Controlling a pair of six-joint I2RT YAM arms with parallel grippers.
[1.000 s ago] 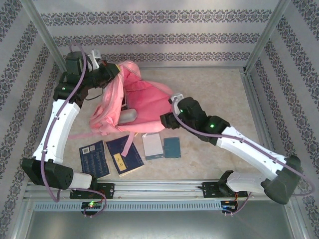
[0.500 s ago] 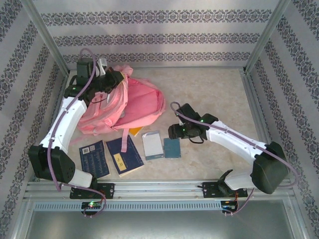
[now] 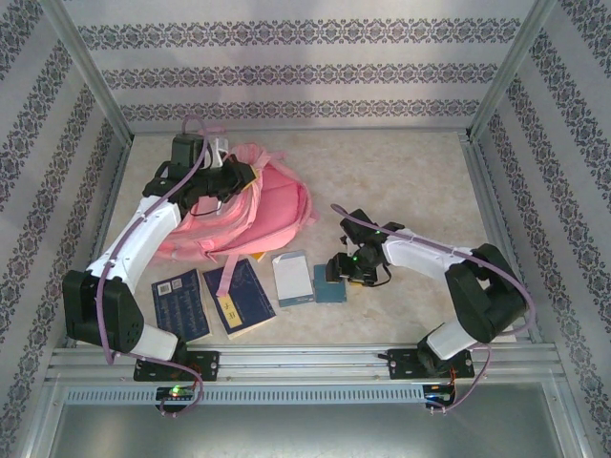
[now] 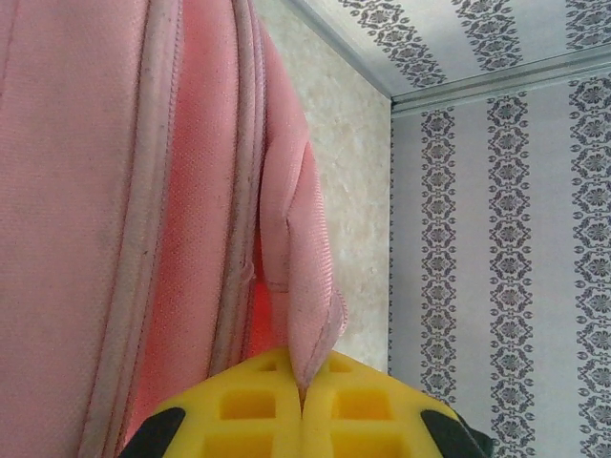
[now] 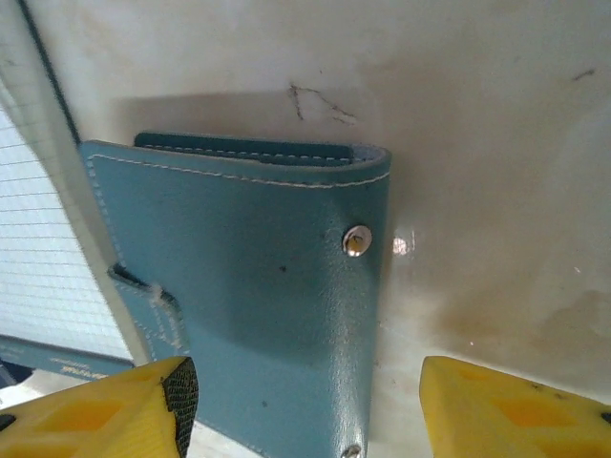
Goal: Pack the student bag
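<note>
Four flat things lie in a row on the table [image 3: 410, 181] near the arms: the leftmost dark blue book [image 3: 181, 303], one dark blue book with a yellow label [image 3: 239, 296], one white grid-lined notebook [image 3: 292, 279] and one teal leather snap wallet [image 3: 329, 284]. Just one student bag [image 3: 272, 200], the big pink backpack, is slumped right behind them at back left, and the left gripper [image 4: 304, 382] has its jaws pinched together on a flap of its pink fabric. Meanwhile the right gripper [image 5: 305, 410] hangs over the wallet with jaws spread apart, one finger on each side, holding nothing.
</note>
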